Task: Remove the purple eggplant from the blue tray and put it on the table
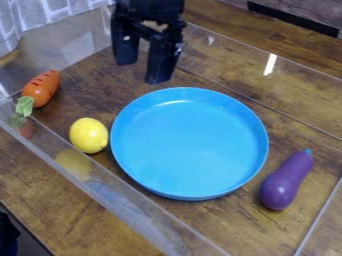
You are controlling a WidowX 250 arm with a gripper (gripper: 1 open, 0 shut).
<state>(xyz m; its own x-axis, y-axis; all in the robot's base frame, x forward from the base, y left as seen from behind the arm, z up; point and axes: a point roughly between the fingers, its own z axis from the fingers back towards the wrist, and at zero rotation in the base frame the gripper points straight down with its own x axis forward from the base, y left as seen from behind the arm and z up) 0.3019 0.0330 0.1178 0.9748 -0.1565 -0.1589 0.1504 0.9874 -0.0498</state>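
Hovering wide open beyond the blue tray (pixel 189 143), the hand (pixel 146 57) holds nothing; the purple eggplant (pixel 286 180) lies on the tabletop (pixel 241 70) at the tray's opposite rim, stem end pointing away.

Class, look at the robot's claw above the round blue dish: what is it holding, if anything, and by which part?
Nothing is held. The black claw hangs open and empty above the dark wooden table, behind the round blue plastic tray.

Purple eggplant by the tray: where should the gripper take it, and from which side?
Grip the purple eggplant across its plump middle, coming from above. It lies flat on the table beside the blue tray, so close the open gripper across its narrow width.
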